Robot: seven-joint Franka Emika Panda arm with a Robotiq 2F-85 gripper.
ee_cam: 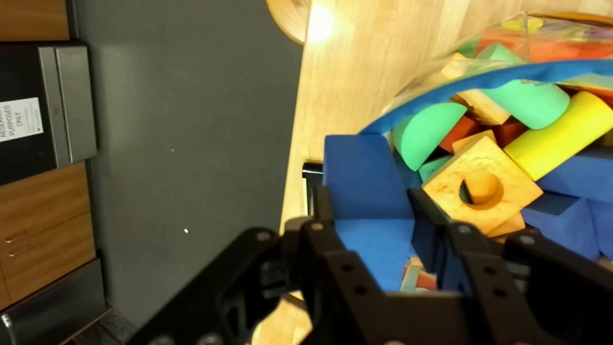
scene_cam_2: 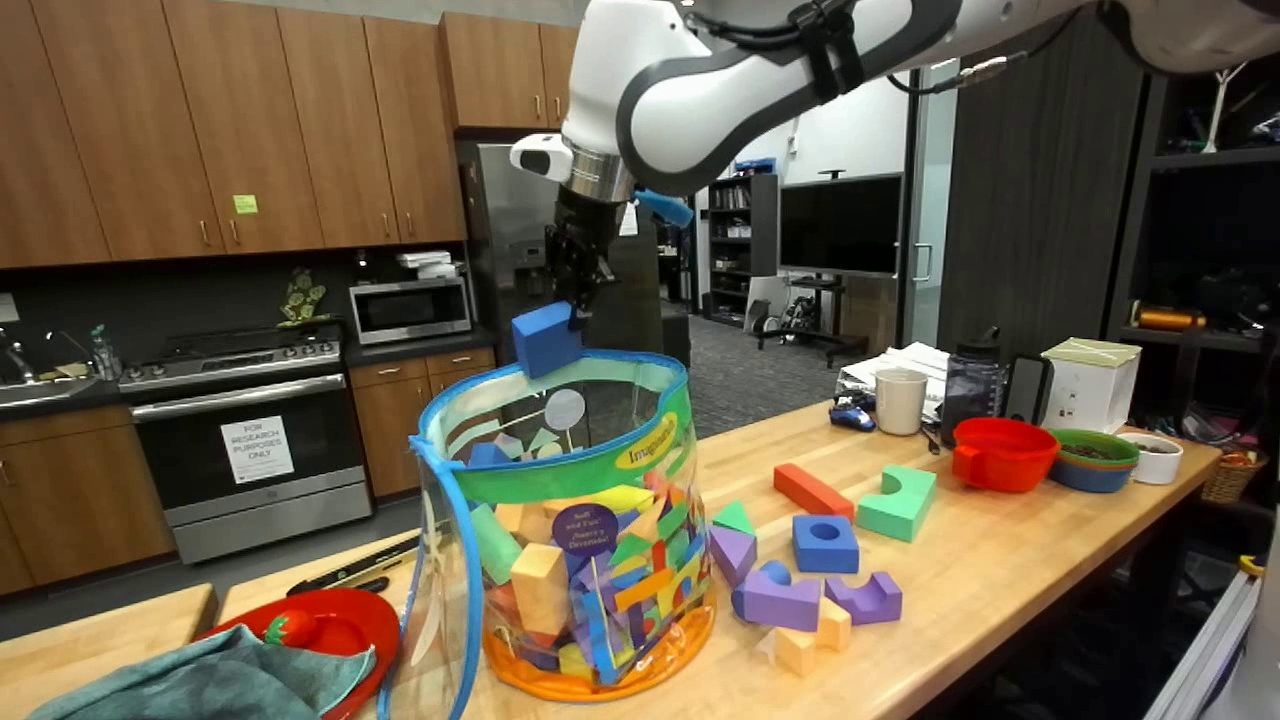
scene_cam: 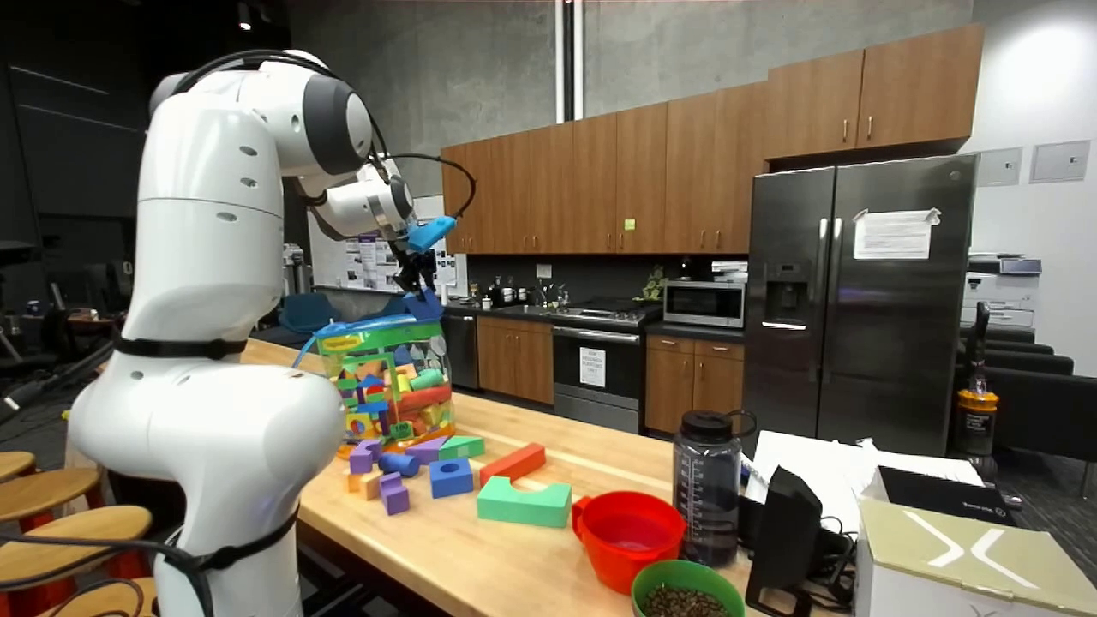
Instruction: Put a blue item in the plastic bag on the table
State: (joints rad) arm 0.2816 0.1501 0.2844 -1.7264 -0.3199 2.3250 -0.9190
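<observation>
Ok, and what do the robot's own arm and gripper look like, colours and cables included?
The arm is white with smooth rounded segments and dark grey joint covers. Black straps wrap it, black cables run along it, and a silver ring and bright blue piece sit near the wrist. The gripper is black, with jointed fingers and round fasteners.

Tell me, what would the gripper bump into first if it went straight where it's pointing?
Probably the blue rim of the plastic bag. In the wrist view, it runs behind the blue block in the gripper, so the block may touch it first; any gap is hard to judge.
</observation>
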